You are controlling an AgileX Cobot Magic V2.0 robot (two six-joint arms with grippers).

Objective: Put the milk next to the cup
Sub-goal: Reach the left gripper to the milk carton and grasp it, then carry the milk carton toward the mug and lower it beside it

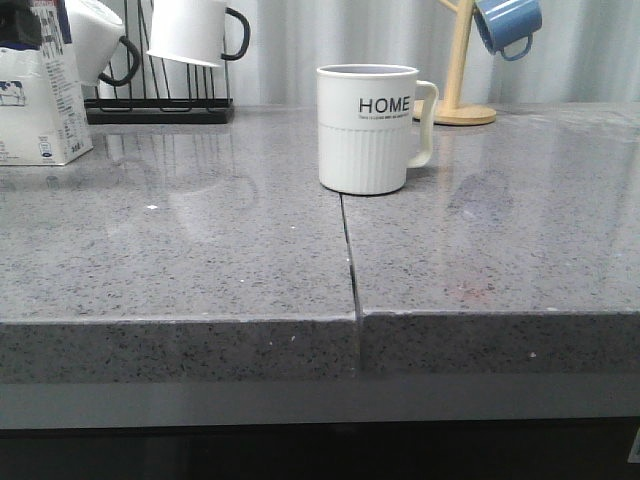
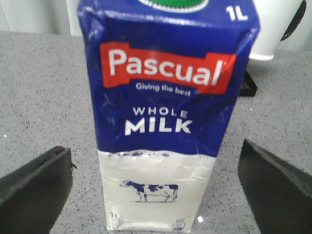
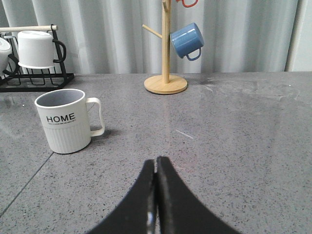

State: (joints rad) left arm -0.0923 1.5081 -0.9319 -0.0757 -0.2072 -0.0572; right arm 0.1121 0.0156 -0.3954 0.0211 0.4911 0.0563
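Note:
The milk (image 1: 35,95) stands upright at the far left of the grey counter, partly cut off by the frame edge. In the left wrist view the milk (image 2: 163,112) fills the middle, blue top with "WHOLE MILK" and a cow picture below. My left gripper (image 2: 155,148) is open, one black finger on each side of the carton with counter showing in both gaps. The cup (image 1: 368,128), white with "HOME" lettering, stands mid-counter, its handle to the right. My right gripper (image 3: 157,162) is shut and empty, well above the counter, the cup (image 3: 66,122) ahead and to one side.
A black rack (image 1: 160,110) with white black-handled mugs (image 1: 195,30) stands at the back left behind the milk. A wooden mug tree (image 1: 458,70) with a blue mug (image 1: 507,25) stands back right. A seam (image 1: 350,260) runs through the counter in front of the cup.

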